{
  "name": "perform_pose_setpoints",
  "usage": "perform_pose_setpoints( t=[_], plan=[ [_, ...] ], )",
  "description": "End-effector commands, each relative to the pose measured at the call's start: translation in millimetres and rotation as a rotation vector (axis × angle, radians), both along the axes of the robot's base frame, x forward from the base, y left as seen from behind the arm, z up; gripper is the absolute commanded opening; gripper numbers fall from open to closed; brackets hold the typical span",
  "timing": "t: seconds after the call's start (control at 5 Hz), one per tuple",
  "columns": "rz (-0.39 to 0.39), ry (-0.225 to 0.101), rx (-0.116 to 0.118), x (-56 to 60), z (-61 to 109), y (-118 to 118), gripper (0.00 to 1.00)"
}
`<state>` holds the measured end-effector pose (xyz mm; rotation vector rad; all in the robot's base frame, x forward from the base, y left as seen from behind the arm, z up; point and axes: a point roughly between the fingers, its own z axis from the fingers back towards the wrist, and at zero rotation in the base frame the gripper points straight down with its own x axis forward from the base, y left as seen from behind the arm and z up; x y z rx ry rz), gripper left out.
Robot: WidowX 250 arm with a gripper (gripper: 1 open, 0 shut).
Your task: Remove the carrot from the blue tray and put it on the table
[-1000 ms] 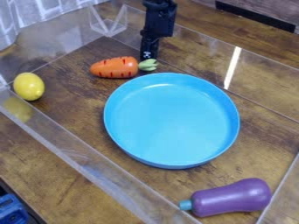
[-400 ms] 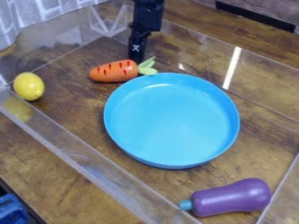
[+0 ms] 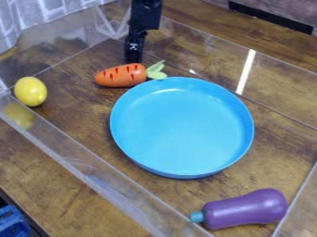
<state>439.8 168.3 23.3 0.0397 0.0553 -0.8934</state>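
Observation:
The carrot lies on its side on the table, just off the upper left rim of the blue tray, with its pale green top pointing right. Nothing lies in the tray. My gripper hangs behind the carrot, pointing down and clear of it, with nothing in it. Its jaws look open, though I see them nearly edge-on.
A yellow lemon sits at the left by the clear acrylic wall. A purple eggplant lies at the front right, near the table's edge. Acrylic walls run along the left and the back.
My gripper was shut at the carrot's leafy top. It has let go and drawn away to the left and back, and the carrot stays on the table.

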Motion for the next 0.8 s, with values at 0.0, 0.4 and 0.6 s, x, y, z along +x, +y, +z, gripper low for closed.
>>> perform_pose_setpoints(
  t=[0.0, 0.4, 0.6],
  plan=[
    [-0.05, -0.039, 0.0, 13.0, -0.2, -8.3, 1.0],
    [-0.144, -0.031, -0.007, 11.6, -6.8, -2.9, 1.0],
    [-0.16, -0.027, -0.008, 10.4, -10.1, -14.0, 1.0]
  ],
)
